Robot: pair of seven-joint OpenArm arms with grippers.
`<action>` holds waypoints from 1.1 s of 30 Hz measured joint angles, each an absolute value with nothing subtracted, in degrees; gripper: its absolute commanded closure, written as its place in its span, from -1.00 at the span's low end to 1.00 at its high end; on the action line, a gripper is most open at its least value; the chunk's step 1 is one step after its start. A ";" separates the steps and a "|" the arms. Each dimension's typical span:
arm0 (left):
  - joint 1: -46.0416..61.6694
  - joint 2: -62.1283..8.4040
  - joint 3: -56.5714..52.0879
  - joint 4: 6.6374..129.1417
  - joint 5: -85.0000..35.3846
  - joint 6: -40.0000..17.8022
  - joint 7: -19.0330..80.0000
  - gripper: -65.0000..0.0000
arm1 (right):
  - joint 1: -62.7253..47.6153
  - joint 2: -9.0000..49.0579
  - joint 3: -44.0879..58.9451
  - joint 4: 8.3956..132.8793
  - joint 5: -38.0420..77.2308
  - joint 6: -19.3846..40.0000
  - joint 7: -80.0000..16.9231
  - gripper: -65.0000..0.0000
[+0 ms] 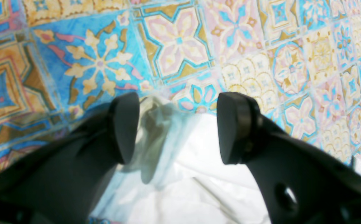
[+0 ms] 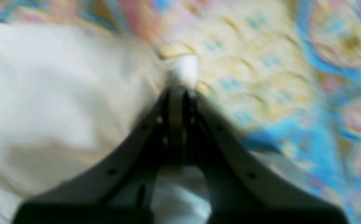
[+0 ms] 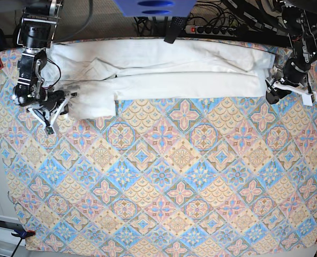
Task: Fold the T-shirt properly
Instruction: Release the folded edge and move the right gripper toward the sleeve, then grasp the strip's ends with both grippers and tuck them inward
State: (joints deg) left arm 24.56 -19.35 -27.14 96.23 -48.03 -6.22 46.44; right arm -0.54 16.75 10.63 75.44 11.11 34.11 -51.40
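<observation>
The T-shirt (image 3: 164, 72) lies folded into a long white band along the far edge of the patterned cloth (image 3: 164, 176), reaching almost from one side to the other. At the base view's left end the band hangs lower, in a bunched flap. The right gripper (image 3: 68, 100) is there, its jaws pressed together on a corner of the shirt; the right wrist view, though blurred, shows a small white tuft (image 2: 185, 70) sticking out past the closed tips. The left gripper (image 1: 177, 127) is at the other end, jaws wide apart, with a crumpled edge of the shirt (image 1: 168, 149) lying between them; neither finger (image 1: 126, 127) clamps the fabric
</observation>
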 measured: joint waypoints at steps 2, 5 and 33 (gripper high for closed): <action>24.45 -19.20 -27.14 96.23 -48.07 -6.28 46.48 -0.18 | -0.86 16.67 11.42 79.55 11.16 34.68 -52.16 0.99; 24.51 -19.35 -27.16 96.23 -48.03 -6.24 46.28 -0.18 | -3.03 16.32 11.25 85.06 12.27 34.92 -51.99 0.99; 24.47 -19.22 -27.14 96.20 -48.03 -6.26 46.06 -0.18 | -32.99 16.51 19.51 108.79 11.97 39.86 -52.97 0.99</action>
State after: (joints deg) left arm 24.47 -19.22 -27.14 96.20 -48.03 -6.26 46.06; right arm -32.99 16.51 19.51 108.79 11.97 39.86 -52.97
